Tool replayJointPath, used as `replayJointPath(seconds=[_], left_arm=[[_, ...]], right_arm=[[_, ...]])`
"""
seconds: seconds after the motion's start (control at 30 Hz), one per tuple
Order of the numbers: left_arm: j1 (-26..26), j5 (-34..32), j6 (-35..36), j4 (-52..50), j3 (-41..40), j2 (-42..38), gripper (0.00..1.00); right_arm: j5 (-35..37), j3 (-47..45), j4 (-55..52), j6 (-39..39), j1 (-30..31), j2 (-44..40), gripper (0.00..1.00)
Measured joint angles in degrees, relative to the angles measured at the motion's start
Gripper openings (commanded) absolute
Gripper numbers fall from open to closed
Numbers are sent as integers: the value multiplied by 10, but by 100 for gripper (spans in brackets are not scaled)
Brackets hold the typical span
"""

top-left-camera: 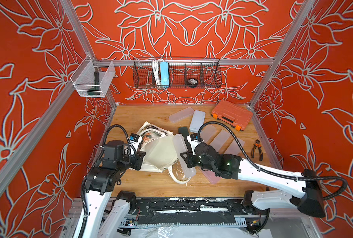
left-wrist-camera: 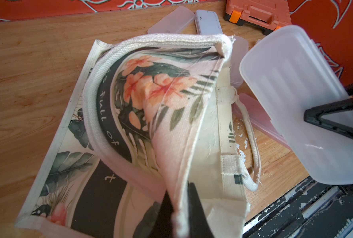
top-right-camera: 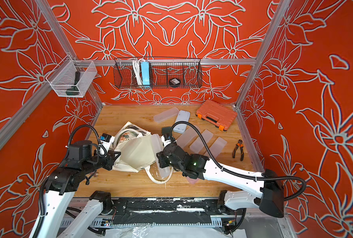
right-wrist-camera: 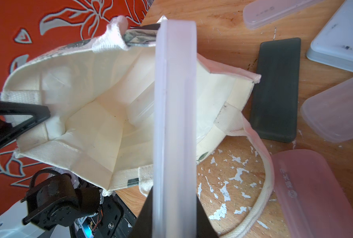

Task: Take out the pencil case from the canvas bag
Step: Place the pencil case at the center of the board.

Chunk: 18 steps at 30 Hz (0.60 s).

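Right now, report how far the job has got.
Done: a clear case looks out of the bag, clamped in the right end effector. In hand: the left end effector pinches the bag's rim, holding it open. Left: set the case on the table; another may lie inside.

top views: both are looking steeply down from high at the near end toward the back wall [top-left-camera: 175, 31], covering the whole surface [top-left-camera: 142, 185] | left wrist: is looking close across the canvas bag [left-wrist-camera: 161, 92] | right wrist: is looking close into its mouth | shared: all are showing bag and pencil case [right-wrist-camera: 174, 103]
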Motion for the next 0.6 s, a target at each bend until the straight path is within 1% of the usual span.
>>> replayJointPath(seconds=[0.17, 0.43, 0.6], left_arm=[[9, -7, 0, -3, 3, -6, 0], [36, -1, -7, -12, 3, -15, 0], [71, 9, -9, -12, 3, -16, 0]], right_arm=[[3, 10, -15, -7, -17, -3, 14], [-16, 16, -17, -26, -80, -3, 14], [-33, 25, -24, -46, -117, -2, 15]])
